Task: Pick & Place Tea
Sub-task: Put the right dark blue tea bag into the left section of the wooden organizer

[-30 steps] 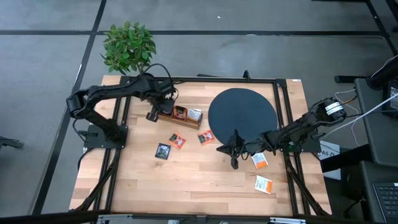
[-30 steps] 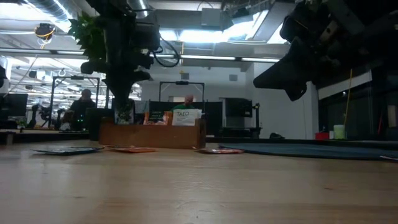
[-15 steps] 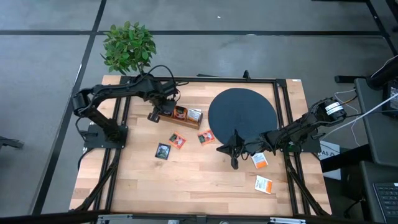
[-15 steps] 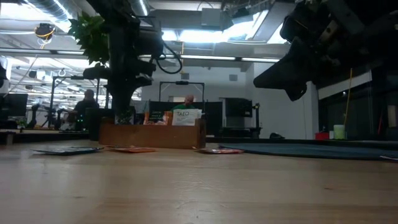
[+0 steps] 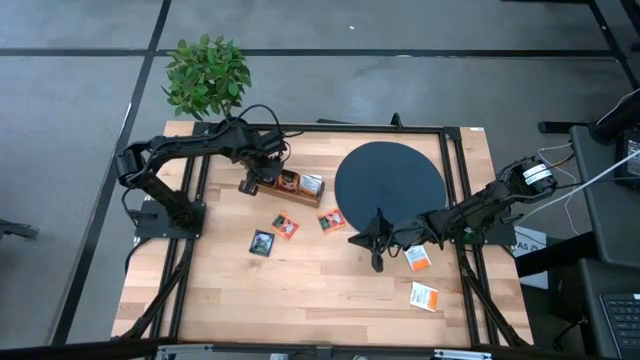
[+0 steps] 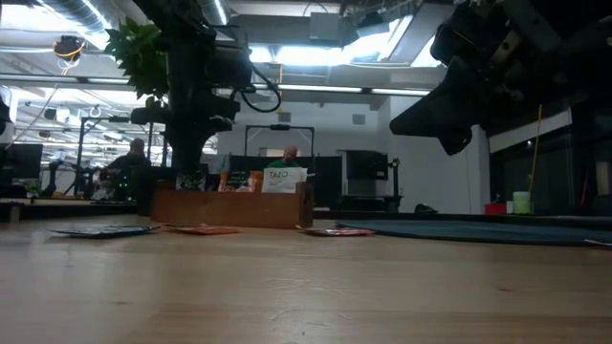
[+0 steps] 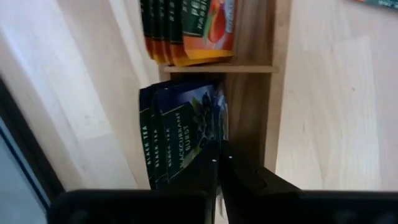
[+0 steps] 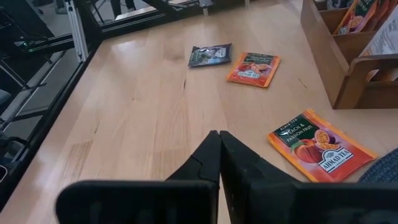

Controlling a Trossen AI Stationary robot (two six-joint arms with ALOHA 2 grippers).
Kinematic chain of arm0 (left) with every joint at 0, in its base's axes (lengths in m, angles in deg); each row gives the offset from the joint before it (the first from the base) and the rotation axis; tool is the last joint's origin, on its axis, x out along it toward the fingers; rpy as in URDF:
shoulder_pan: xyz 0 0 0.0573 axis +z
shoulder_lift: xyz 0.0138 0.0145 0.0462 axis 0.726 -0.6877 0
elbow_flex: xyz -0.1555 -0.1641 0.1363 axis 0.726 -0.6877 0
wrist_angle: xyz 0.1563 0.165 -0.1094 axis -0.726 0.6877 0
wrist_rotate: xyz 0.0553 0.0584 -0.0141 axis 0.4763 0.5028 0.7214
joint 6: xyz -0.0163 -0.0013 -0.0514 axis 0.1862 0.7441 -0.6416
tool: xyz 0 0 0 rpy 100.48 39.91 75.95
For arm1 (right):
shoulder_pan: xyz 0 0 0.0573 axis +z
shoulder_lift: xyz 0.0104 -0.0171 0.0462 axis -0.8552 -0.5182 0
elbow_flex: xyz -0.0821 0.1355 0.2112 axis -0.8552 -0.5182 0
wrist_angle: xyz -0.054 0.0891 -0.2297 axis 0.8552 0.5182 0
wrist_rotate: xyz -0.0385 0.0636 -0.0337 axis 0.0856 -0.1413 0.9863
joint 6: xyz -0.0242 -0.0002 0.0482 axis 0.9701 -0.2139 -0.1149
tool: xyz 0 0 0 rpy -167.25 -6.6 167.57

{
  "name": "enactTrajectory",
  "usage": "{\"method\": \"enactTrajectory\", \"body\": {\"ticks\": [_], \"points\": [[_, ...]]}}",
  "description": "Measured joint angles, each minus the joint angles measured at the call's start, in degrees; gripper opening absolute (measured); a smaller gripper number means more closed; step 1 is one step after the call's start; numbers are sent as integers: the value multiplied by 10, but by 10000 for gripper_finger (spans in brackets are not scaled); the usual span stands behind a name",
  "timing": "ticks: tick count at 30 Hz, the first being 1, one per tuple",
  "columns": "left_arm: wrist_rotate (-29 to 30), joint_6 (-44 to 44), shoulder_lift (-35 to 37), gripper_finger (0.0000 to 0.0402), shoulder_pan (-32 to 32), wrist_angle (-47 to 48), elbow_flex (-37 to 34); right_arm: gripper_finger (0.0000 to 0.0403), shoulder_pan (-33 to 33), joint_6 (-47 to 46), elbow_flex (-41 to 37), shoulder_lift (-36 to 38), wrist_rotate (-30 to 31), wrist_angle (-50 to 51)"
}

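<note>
A long wooden tray point(image 5: 288, 186) lies left of the black disc point(image 5: 390, 180), with tea sachets standing in its compartments. My left gripper point(image 7: 219, 163) points down over the tray's left end compartment, shut on a dark tea sachet point(image 7: 198, 127) that stands there beside two like it. Loose sachets lie flat on the table: a dark one point(image 5: 262, 242), red-orange ones point(image 5: 285, 226) point(image 5: 331, 220) point(image 5: 418, 258) and two white-orange ones point(image 5: 425, 296). My right gripper point(image 5: 377, 262) hangs shut above the table by the disc's near edge, holding nothing. My left gripper pinches the upper edge point(image 7: 214, 149) of the dark sachet nearest the tray's wall between its two fingers, coming from above and pointing down. The sachet stands upright in the end compartment; the fingers themselves hide how far it reaches between them.
A potted plant point(image 5: 207, 75) stands off the table's far left corner. Black frame rails run along the table's sides point(image 5: 190, 230) point(image 5: 470, 290). Bare wood lies toward the near edge point(image 5: 320, 300). In the low view, people sit in the room behind the tray point(image 6: 129, 158).
</note>
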State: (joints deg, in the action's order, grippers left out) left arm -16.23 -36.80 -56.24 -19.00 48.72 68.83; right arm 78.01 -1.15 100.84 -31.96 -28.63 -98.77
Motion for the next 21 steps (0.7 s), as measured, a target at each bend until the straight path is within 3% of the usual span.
{"method": "enactTrajectory", "body": {"ticks": [13, 21], "points": [[-9, -16, 0, 85, -2, -21, 0, 12, 0, -2, 0, 0, 0, 0], [2, -16, 2, 99, -3, -15, 7, 12, 0, -2, 0, 0, 0, 0]]}}
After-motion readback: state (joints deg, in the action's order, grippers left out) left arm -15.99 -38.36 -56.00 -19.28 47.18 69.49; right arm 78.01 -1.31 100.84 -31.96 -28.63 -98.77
